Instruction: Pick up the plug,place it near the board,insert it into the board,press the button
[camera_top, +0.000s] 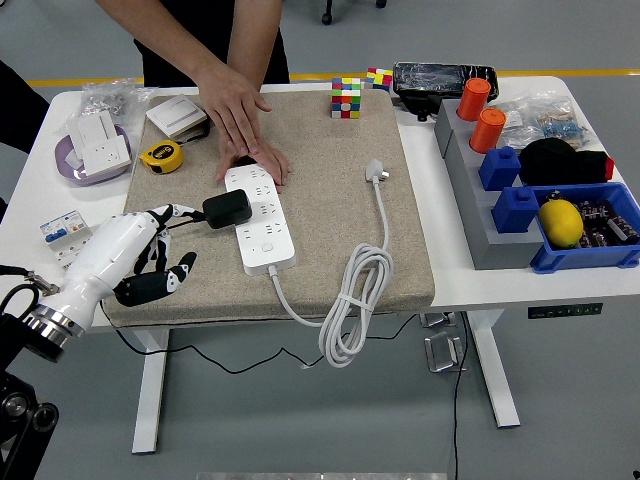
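Note:
The white power strip (262, 222) lies slanted on the beige mat (330, 240). A black plug (228, 208) rests against the strip's left side, its black cable running left; whether its pins are seated I cannot tell. My left hand (168, 244), white with black fingers, is mostly closed just left of the plug and holds nothing. One hand of the person (264, 166) rests on the strip's far end. The person's other hand (231, 108) lies over the first.
The strip's own white plug (376, 172) and coiled cable (350, 300) lie on the mat's right. A yellow tape measure (160, 156), a white switch (177, 116) and a purple dish (92, 153) sit far left. A grey stand (482, 215) and blue bin (590, 240) fill the right.

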